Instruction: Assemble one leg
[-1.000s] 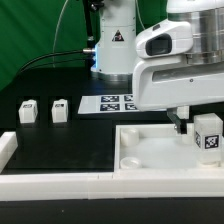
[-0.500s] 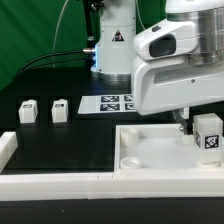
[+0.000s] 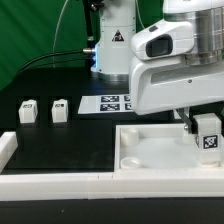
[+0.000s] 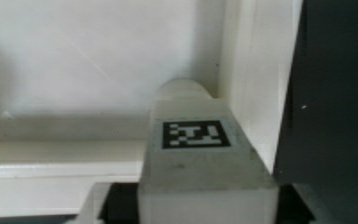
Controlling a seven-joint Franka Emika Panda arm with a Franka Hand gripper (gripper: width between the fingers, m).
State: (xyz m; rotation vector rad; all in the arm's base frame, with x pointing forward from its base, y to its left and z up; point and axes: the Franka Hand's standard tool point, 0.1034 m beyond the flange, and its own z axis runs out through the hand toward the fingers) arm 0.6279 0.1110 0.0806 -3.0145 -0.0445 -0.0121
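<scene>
My gripper (image 3: 198, 122) is shut on the leg (image 3: 208, 136), a small white square post with a black-and-white tag facing the camera. I hold it upright over the near right corner of the large white tray (image 3: 150, 162). In the wrist view the leg (image 4: 197, 150) fills the middle, with its tag towards the camera and a dark finger (image 4: 123, 203) on each side of it. The tray's raised wall (image 4: 247, 60) runs just beside the leg's end. Whether the leg touches the tray floor is hidden.
Two more small white legs (image 3: 28, 110) (image 3: 60, 110) stand on the black table at the exterior view's left. The marker board (image 3: 112, 103) lies behind the tray. A white rail (image 3: 60, 186) runs along the front, with a short piece (image 3: 8, 148) at the left.
The gripper and the leg have shifted very slightly to the exterior view's left. The gripper has closed on the leg.
</scene>
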